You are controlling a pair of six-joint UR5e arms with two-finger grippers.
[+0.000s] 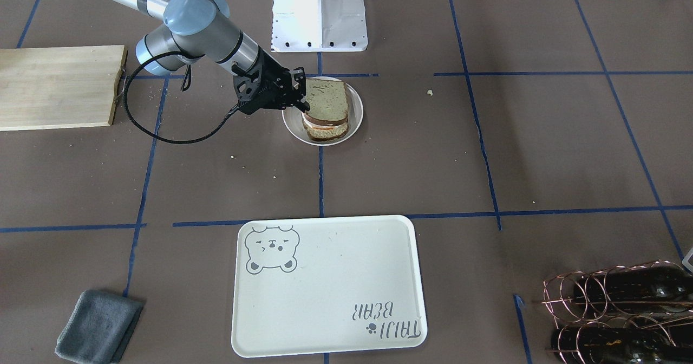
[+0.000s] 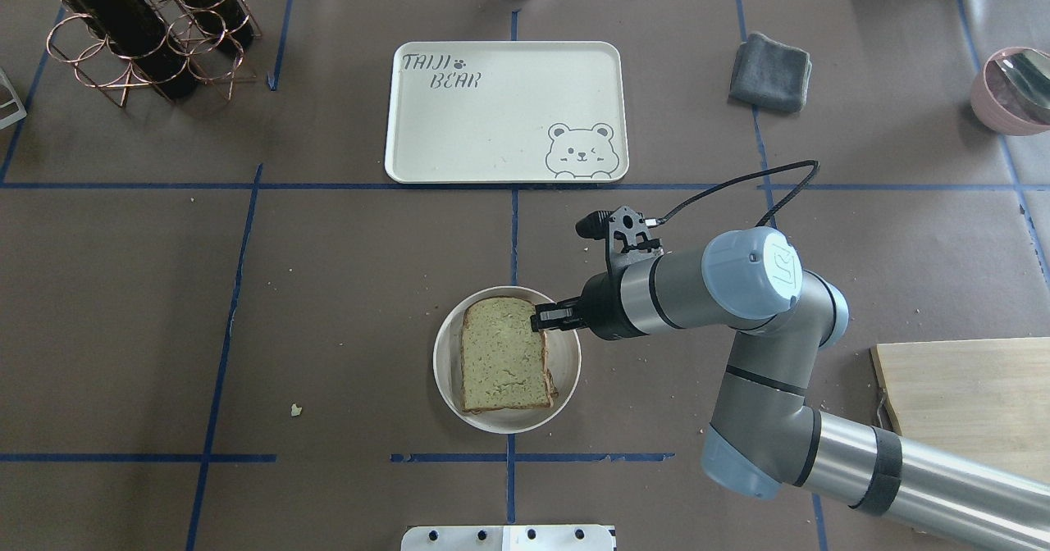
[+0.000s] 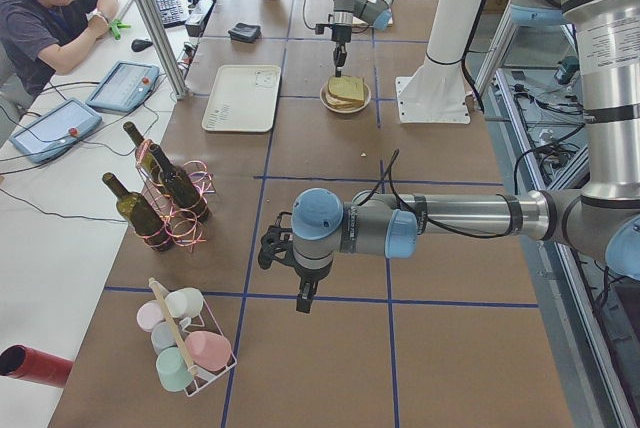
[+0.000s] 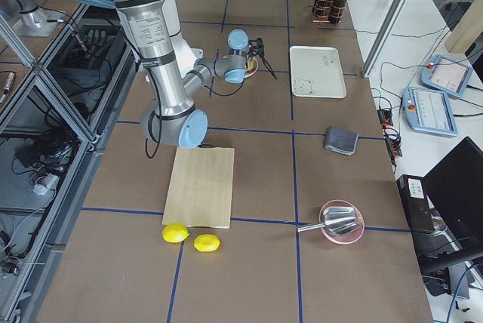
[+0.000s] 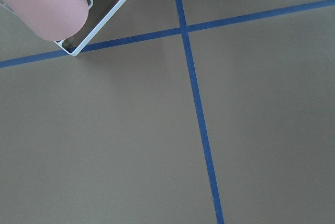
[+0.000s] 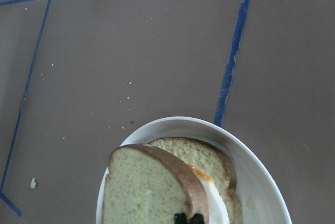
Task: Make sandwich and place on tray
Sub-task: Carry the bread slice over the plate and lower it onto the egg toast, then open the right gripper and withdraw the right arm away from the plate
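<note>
The sandwich (image 1: 325, 104) sits in a small round white dish (image 1: 354, 117) in front of the robot's base. Its top bread slice (image 2: 500, 362) is tilted over the white egg with orange yolk (image 6: 209, 190) and the lower slice (image 6: 193, 153). My right gripper (image 2: 548, 317) is shut on the top slice's crust edge; its fingertips (image 6: 180, 216) show close together in the right wrist view. The cream-white bear tray (image 1: 325, 288) lies beyond the dish with nothing on it (image 2: 492, 116). My left gripper (image 3: 305, 300) hangs over bare table far from the dish; I cannot tell whether it is open.
A wooden cutting board (image 2: 968, 395) lies on my right. A grey cloth (image 2: 771, 71) and a pink bowl (image 2: 1013, 88) are at the far right. A copper bottle rack (image 2: 139, 34) stands far left. A cup rack (image 3: 185, 343) stands near the left gripper.
</note>
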